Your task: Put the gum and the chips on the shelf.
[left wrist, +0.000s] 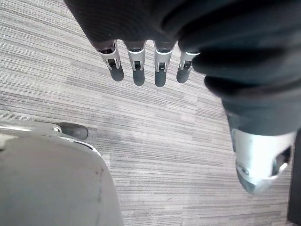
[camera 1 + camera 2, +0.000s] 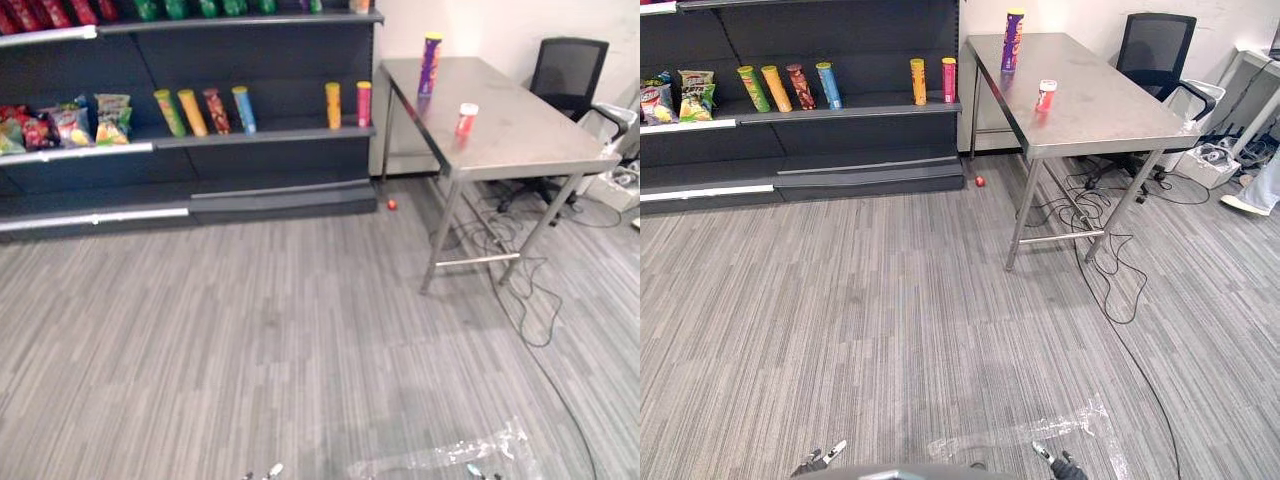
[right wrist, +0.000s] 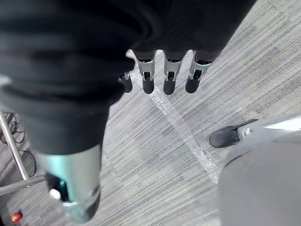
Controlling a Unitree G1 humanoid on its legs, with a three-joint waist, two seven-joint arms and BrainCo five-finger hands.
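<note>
A tall purple chips can (image 2: 430, 64) stands at the far end of the steel table (image 2: 520, 135). A small red gum tub with a white lid (image 2: 466, 119) stands nearer on the same table. The dark shelf (image 2: 260, 137) is to the left of the table and holds several chips cans (image 2: 205, 110). Both hands hang low over the carpet, far from the table. My left hand (image 1: 138, 59) has straight fingers and holds nothing. My right hand (image 3: 170, 70) is the same, open and empty. Their fingertips peek in at the bottom edge of the eye views: left hand (image 2: 820, 460), right hand (image 2: 1055, 462).
Snack bags (image 2: 70, 122) lie on the shelf's left part. A black office chair (image 2: 568, 70) stands behind the table and cables (image 2: 520, 270) trail under it. A small red ball (image 2: 391, 204) lies by the shelf's base. A person's leg (image 2: 1260, 185) shows at far right.
</note>
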